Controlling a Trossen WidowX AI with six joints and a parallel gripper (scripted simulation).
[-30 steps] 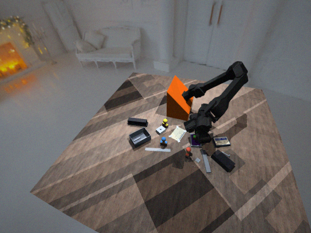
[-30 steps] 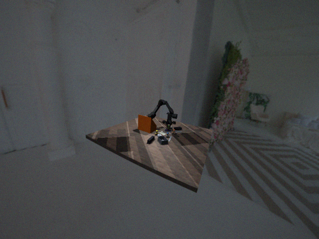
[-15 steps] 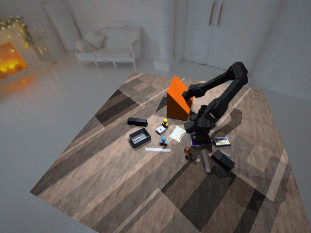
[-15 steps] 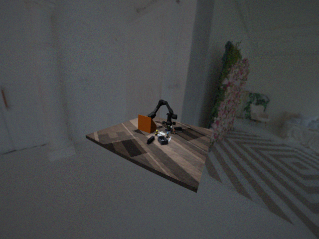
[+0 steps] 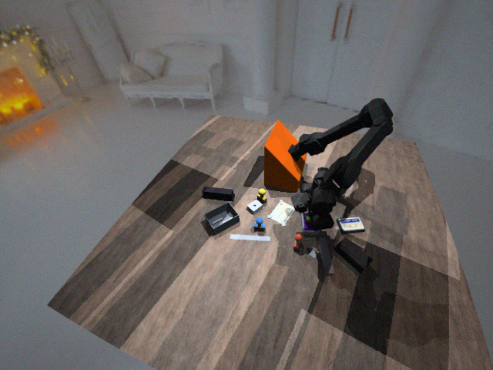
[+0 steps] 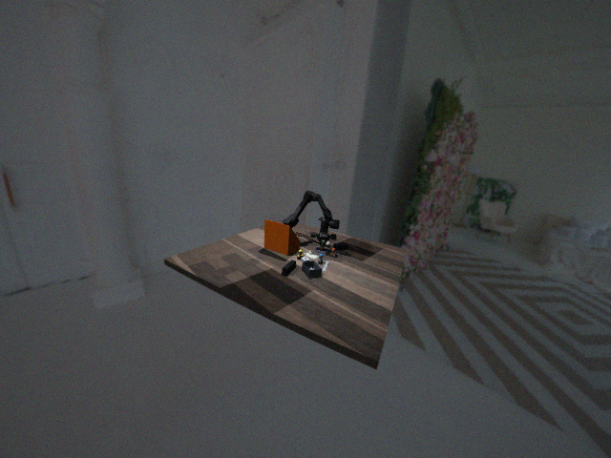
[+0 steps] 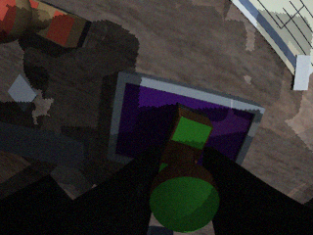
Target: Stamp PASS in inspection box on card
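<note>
My gripper (image 5: 309, 220) (image 7: 182, 155) is shut on a green-topped stamp (image 7: 184, 203) with a brown body and a green patch on its foot. The stamp is over the purple ink pad (image 5: 305, 227) (image 7: 139, 122), which has a grey rim. Whether its underside touches the pad is hidden. The pale card (image 5: 280, 213) (image 7: 300, 22) lies beside the pad, with printed lines and white tabs at its corners; the box on it cannot be made out clearly. The stamp's lettering is not visible.
Red (image 5: 297, 241), blue (image 5: 259, 223) and yellow (image 5: 261, 195) stamps stand around the card. Also there are an orange wedge (image 5: 282, 165), an open dark tray (image 5: 221, 219), a white strip (image 5: 249, 237), a labelled case (image 5: 350, 224), a dark bar (image 5: 325, 254) and black blocks (image 5: 218, 193) (image 5: 352, 254).
</note>
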